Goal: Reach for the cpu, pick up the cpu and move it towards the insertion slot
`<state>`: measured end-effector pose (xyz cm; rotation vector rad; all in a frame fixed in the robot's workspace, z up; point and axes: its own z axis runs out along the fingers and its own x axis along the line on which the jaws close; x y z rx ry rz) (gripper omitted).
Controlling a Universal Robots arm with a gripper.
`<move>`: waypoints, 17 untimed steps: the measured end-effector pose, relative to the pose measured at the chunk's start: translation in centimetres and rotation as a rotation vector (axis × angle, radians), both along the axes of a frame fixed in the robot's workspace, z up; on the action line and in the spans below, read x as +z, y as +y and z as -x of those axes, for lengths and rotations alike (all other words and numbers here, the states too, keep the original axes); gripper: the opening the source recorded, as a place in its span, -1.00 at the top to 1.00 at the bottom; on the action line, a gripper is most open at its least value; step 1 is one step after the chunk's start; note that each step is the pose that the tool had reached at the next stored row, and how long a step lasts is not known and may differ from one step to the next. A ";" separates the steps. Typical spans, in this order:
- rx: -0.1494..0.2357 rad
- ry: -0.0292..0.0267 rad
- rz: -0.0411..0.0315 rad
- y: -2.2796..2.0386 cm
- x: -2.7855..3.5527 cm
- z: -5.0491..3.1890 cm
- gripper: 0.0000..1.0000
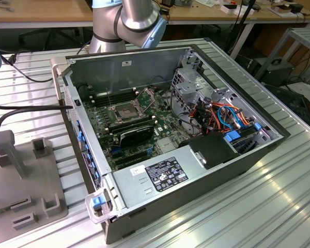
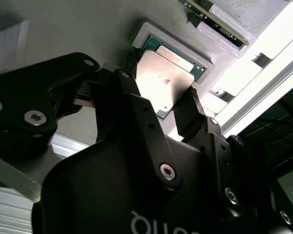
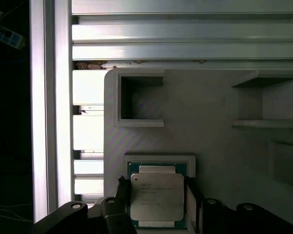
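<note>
The cpu point(image 3: 157, 197) is a flat square chip with a silvery lid on a green edge. It lies in a square recess of a grey holder plate point(image 3: 210, 146). In both wrist views my gripper point(image 3: 156, 185) straddles it, with one black finger against each of two opposite edges. In the second wrist view the cpu point(image 2: 163, 80) sits level in the recess between the fingers of the gripper point(image 2: 161, 87). The insertion slot point(image 1: 125, 110), a square socket with a metal frame, is on the motherboard inside the open computer case point(image 1: 222, 170) in the exterior view.
The grey holder plate point(image 1: 26, 181) with raised blocks lies on the ribbed aluminium table at the exterior view's left. The arm's base point(image 1: 129, 20) stands behind the case. Case walls, a drive cage point(image 1: 191, 85), cables and a black card point(image 1: 137, 135) surround the socket.
</note>
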<state>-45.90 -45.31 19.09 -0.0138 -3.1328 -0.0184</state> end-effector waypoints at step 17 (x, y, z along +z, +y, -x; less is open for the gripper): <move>0.000 0.0035 0.0000 0.00 1.76 0.00 -0.09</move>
